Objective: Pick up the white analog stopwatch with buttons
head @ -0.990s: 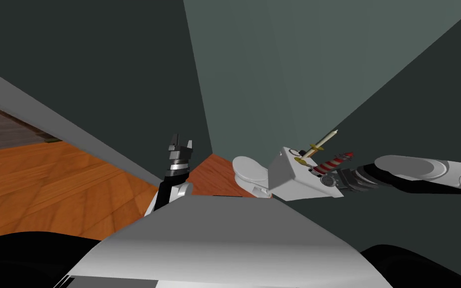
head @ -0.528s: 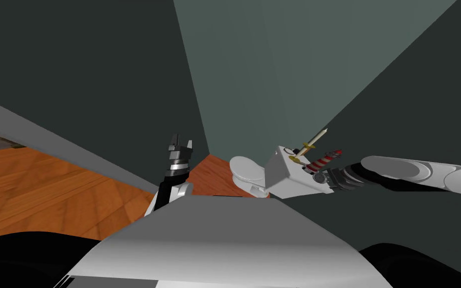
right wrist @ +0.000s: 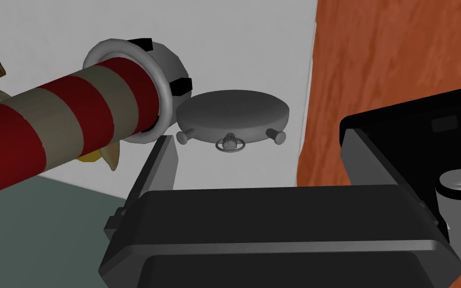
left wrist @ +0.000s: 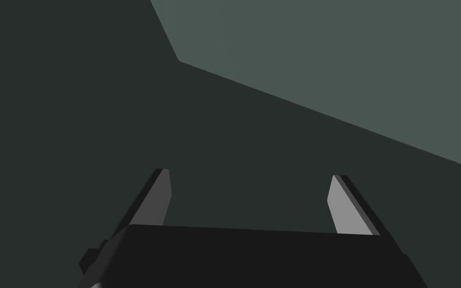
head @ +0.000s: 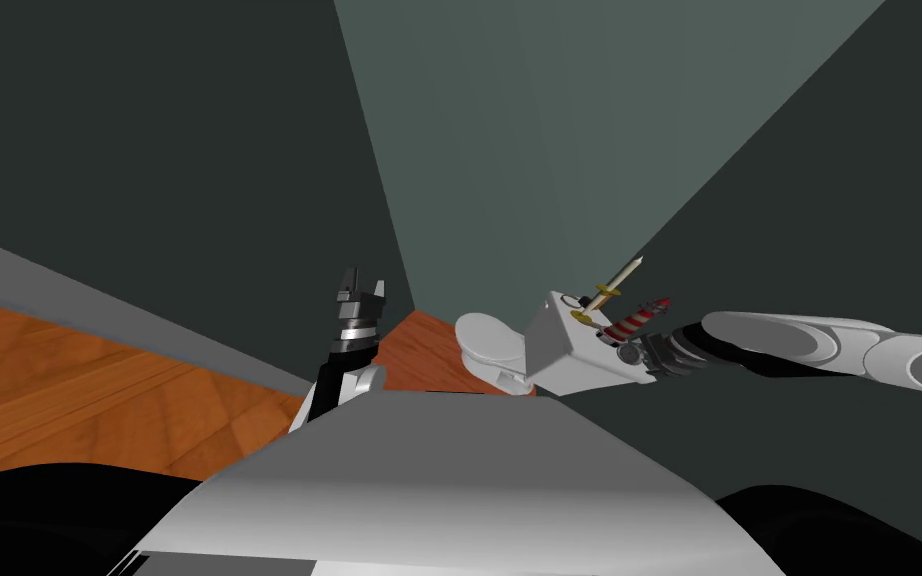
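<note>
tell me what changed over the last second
My head view turned, sliding the toilet tank sideways in it. The right arm edged further in toward the stopwatch, which lies on the tank just ahead of its open jaws, not gripped. The left arm stayed raised, jaws open.

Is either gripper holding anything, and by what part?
Nothing is held. The left gripper and right gripper are open; the stopwatch lies ungripped just ahead of the right one.

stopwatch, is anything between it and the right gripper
Nothing visible lies between the open right gripper and the stopwatch. The red-and-cream striped tube lies close beside the stopwatch, next to one finger, and might get brushed.
</note>
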{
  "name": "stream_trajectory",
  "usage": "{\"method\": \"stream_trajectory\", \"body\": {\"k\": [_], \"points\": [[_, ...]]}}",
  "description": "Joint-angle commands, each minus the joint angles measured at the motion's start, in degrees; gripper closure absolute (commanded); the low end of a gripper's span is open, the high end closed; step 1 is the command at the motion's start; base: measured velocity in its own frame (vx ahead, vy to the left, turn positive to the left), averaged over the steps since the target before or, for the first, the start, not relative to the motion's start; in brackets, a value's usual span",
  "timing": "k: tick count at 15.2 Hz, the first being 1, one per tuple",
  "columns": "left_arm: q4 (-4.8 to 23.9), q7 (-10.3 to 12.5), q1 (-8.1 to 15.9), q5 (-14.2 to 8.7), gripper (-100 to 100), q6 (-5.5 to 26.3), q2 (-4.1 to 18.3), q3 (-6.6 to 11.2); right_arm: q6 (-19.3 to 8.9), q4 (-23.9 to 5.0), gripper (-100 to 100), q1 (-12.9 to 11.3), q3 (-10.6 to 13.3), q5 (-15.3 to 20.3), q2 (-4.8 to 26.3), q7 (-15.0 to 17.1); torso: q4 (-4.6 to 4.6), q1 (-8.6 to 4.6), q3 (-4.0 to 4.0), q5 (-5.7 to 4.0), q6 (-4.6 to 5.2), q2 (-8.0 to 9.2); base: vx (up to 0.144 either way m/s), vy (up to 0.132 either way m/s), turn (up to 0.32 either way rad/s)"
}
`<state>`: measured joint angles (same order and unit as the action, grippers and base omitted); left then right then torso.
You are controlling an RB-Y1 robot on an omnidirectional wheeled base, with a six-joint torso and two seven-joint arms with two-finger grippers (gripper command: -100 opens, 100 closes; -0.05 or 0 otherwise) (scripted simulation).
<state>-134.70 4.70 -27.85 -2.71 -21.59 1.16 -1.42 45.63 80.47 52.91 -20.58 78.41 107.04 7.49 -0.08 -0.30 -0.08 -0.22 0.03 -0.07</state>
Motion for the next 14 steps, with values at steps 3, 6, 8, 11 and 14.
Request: {"method": "stream_trajectory", "body": {"k": [3, 6, 8, 11, 14], "points": [[0.0, 0.0, 0.0, 0.0, 0, 0.0, 0.0, 0.01, 1.1, 3.6, -100, -1.8, -0.3, 4.9, -1.1, 3.7, -0.02, -0.07, -0.01, -0.05, 0.04, -0.01, 0.029, -0.039, -0.098], [0.0, 0.0, 0.0, 0.0, 0, 0.0, 0.0, 0.0, 2.1, 6.9, -100, -3.4, -0.6, 8.0, -2.0, 7.0, -0.02, -0.06, -0.01, -0.05, 0.04, -0.02, 0.029, -0.035, -0.073], [0.0, 0.0, 0.0, 0.0, 0, 0.0, 0.0, 0.0, 2.1, 6.9, -100, -3.4, -0.6, 8.9, -2.0, 7.0, -0.02, -0.09, -0.02, -0.06, 0.02, -0.02, 0.022, -0.031, -0.022], [0.0, 0.0, 0.0, 0.0, 0, 0.0, 0.0, 0.0, 3.1, 10.1, -100, -5.1, -0.9, 13.0, -2.9, 10.4, -0.02, -0.07, -0.02, -0.06, 0.04, -0.03, 0.034, -0.034, -0.101], [0.0, 0.0, 0.0, 0.0, 0, 0.0, 0.0, 0.0, 4.1, 13.4, -100, -6.8, -1.2, 15.9, -3.8, 13.6, -0.02, -0.05, -0.01, -0.05, 0.03, -0.01, 0.023, -0.033, -0.06]]}}
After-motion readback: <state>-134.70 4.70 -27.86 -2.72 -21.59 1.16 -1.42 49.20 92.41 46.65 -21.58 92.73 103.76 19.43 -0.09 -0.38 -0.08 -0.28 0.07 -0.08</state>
